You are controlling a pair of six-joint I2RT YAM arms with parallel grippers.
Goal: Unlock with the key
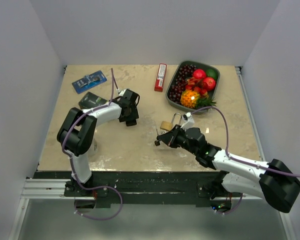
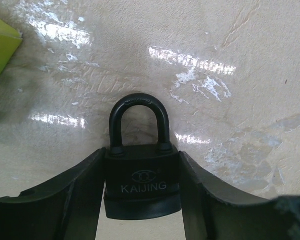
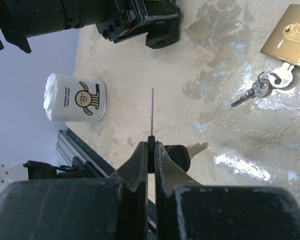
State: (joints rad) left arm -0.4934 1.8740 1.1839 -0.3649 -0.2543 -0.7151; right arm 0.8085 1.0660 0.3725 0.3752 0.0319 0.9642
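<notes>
A black padlock [image 2: 142, 182] marked KAIJING lies on the table, its shackle pointing away. My left gripper [image 2: 142, 155] is shut on it, with both fingers [image 2: 79, 195] pressed against the sides of its body. In the top view the left gripper [image 1: 131, 118] covers this lock. My right gripper [image 3: 151, 145] is shut on the black head of a key [image 3: 152, 112], seen edge on with its blade pointing away from the fingers. A second key [image 3: 197, 148] hangs beside the right finger. In the top view the right gripper [image 1: 160, 141] hovers right of the left one, apart from it.
A brass padlock [image 1: 166, 125] with a small bunch of keys [image 3: 262, 90] lies behind the right gripper. A fruit tray [image 1: 217, 82] stands at the back right, a red packet [image 1: 161, 77] beside it. A blue pack [image 1: 89, 81], a dark box [image 1: 92, 100] and a paper roll [image 3: 74, 97] are on the left.
</notes>
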